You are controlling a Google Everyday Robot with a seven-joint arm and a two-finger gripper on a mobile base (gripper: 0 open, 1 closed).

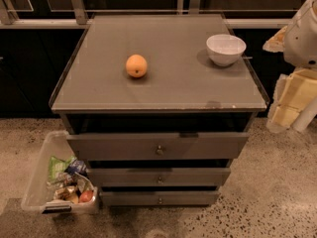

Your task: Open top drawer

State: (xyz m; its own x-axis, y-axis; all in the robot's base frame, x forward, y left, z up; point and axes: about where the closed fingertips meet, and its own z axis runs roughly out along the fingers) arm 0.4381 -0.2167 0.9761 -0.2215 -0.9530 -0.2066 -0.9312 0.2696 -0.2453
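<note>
The top drawer (157, 146) is the widest grey front of the cabinet, with a small round metal knob (159, 150) at its middle. A dark gap shows between it and the cabinet top, and its inside is hidden. Two narrower drawer fronts (158, 176) sit below it. My arm comes in at the right edge as a white rounded part (303, 33). The cream-coloured gripper (290, 100) hangs below it, to the right of the cabinet's front corner. It is well apart from the knob and touches nothing I can see.
An orange (136, 65) and a white bowl (226, 49) sit on the grey cabinet top (163, 90). A clear bin (37, 182) with snack packets stands on the speckled floor to the left of the drawers. Dark glass panels stand behind the cabinet.
</note>
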